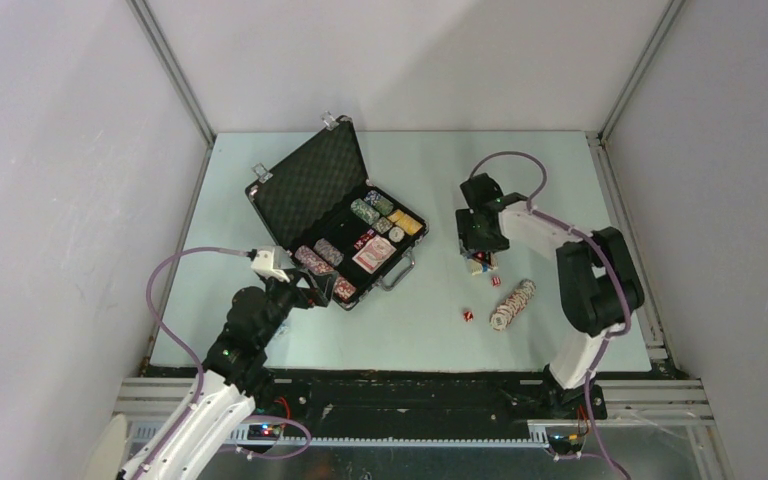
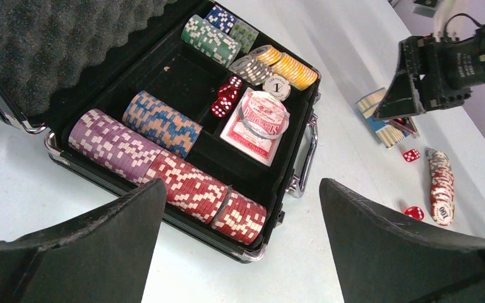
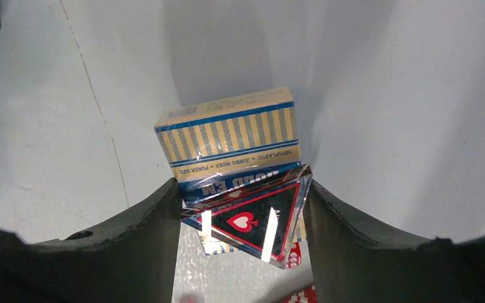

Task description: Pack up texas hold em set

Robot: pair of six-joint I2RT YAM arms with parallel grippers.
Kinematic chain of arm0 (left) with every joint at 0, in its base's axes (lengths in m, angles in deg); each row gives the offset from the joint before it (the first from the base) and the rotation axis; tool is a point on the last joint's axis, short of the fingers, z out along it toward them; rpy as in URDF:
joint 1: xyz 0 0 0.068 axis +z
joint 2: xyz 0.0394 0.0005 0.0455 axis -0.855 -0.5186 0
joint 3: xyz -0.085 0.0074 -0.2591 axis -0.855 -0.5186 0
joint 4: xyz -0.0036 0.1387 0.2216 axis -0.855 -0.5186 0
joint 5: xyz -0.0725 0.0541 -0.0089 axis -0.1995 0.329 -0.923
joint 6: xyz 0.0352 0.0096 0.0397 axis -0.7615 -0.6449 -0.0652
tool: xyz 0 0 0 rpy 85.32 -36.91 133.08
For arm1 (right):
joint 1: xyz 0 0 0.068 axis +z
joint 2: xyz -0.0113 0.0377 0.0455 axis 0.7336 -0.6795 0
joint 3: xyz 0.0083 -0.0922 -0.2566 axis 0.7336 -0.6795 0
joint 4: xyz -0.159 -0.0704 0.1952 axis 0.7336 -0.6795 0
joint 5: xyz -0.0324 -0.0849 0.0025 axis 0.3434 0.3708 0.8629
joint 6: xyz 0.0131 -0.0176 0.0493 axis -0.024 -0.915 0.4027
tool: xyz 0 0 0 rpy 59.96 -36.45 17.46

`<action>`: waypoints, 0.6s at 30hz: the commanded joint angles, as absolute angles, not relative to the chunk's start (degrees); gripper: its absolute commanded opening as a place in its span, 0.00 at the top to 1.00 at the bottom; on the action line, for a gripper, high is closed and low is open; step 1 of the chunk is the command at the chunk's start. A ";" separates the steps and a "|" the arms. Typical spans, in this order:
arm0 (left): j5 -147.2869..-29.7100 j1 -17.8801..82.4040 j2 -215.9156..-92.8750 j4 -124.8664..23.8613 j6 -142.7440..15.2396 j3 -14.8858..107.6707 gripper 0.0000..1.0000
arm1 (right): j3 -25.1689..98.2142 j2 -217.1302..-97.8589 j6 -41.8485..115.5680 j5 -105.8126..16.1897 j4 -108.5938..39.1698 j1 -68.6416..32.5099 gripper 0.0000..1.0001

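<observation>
Left gripper (image 2: pixel 241 186) gapes empty at the case (image 1: pixel 310 180) near corner; right of the case lies the card deck (image 3: pixel 227 132), short side across the right gripper (image 3: pixel 241 186), jaws flanking it, grip cannot tell, right arm nearer

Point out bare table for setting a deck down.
Bare: far table strip behind the case; near patch between case handle and the lone die. Crowded: around the right gripper, with card box, second die, chip row.
</observation>
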State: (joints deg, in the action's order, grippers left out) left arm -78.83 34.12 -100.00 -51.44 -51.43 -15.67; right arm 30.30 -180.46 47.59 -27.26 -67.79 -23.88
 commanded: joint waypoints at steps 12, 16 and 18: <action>-77.07 33.89 -100.57 -49.88 -52.47 -14.79 0.02 | 24.86 -163.11 51.51 -33.87 -54.98 -19.16 0.76; -76.20 33.89 -100.90 -49.99 -51.82 -14.77 0.02 | 28.02 -163.38 64.60 -32.74 -56.18 -16.73 0.77; -75.79 33.89 -101.02 -50.09 -51.60 -14.71 0.02 | 29.61 -163.88 71.63 -28.84 -56.24 -13.73 0.77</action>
State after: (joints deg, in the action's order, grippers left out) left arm -77.45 34.12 -100.75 -51.44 -51.39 -15.67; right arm 24.68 -165.56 57.31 -32.77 -59.61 -17.04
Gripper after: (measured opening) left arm 0.984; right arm 0.641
